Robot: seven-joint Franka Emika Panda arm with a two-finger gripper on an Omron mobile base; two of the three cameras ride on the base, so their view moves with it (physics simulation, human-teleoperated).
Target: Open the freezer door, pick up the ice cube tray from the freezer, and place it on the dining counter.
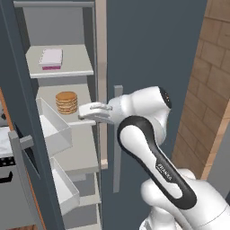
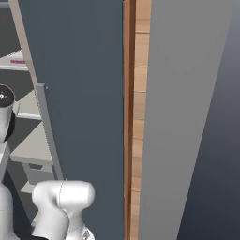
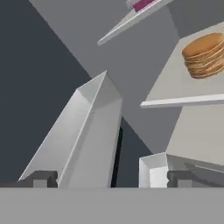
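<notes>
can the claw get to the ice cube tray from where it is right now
Probably yes. The freezer door stands open, the open claw sits empty beside the pancakes, and the ice cube tray lies uncovered one shelf above.

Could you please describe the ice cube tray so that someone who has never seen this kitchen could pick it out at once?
Look inside the freezer, whose freezer door stands open on the left. On the upper shelf lies the ice cube tray, one level above the stack of pancakes. It is flat, rectangular and pale pink-white with a magenta edge, unlike the round tan pancakes and the white boxy door bins.
</notes>
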